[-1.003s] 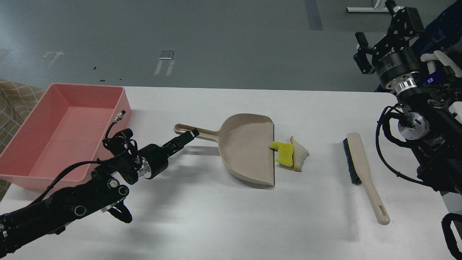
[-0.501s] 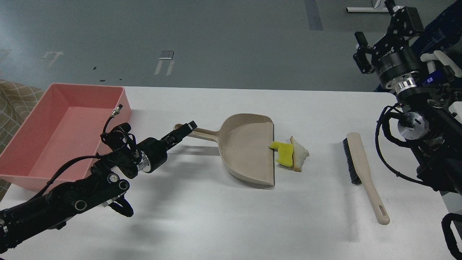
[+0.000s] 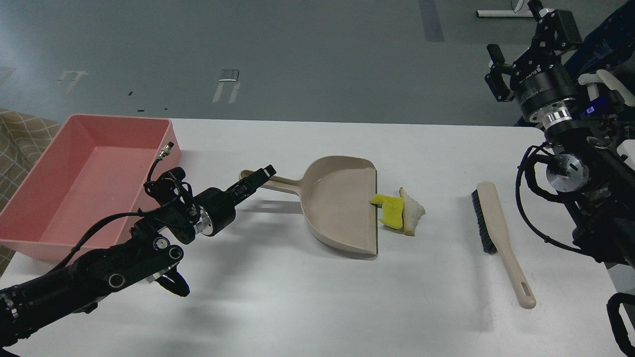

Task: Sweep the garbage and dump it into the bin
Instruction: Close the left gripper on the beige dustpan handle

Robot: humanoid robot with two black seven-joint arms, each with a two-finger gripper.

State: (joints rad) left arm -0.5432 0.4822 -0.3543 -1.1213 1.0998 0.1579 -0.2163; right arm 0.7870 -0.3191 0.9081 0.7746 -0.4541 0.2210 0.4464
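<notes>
The yellow sponge chunk [image 3: 390, 209] and the whitish bread wedge [image 3: 412, 211] lie touching each other on the white table, right at the open lip of the beige dustpan [image 3: 340, 208]. The pink bin [image 3: 84, 178] stands empty at the table's left end. My left gripper [image 3: 262, 177] is at the far end of the dustpan's handle [image 3: 285, 184], overlapping it; its fingers look like one dark shape. My right gripper [image 3: 516, 29] is raised high beyond the table's right end, fingers wide apart and empty.
A beige hand brush [image 3: 498, 238] with black bristles lies on the table to the right of the scraps. The table's far edge [image 3: 347, 124] runs behind the dustpan. A checked fabric [image 3: 20, 136] sits off the left edge.
My left gripper rose and shifted slightly along the dustpan handle's end. The dustpan, the scraps, the brush and the right arm have not moved.
</notes>
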